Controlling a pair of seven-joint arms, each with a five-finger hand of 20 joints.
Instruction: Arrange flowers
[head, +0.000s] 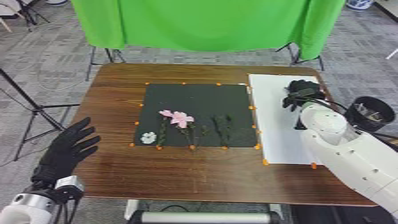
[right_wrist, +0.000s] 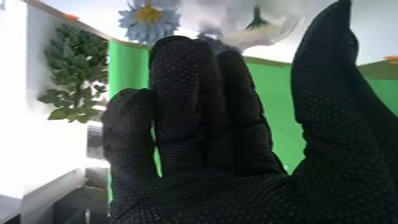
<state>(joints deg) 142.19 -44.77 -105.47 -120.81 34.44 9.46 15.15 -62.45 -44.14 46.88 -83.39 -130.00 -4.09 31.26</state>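
On the table (head: 124, 172) you've got the black mat (head: 195, 97) first, then the narrower white mat (head: 282, 135) to its right. Left hand (head: 60, 152) hangs wide by the near left side, nothing in it. Right hand (head: 305, 91) is over the white mat's far end, also wide, thumb well off the fingers, empty. Green sprigs (head: 228, 126) and pink flowers (head: 181, 119) lie on the black mat, white flower (head: 147, 136) near its near left corner. Past the right fingertips, in the wrist view, there's a blue flower (right_wrist: 149, 22). Looks like picking the next bloom is the job, tbh. I'd line the thumb and fingers up either side of the stem, go low, then pinch lightly below the head so petals don't crush. Lift straight up, and don't drag it over the sprigs when laying it down.
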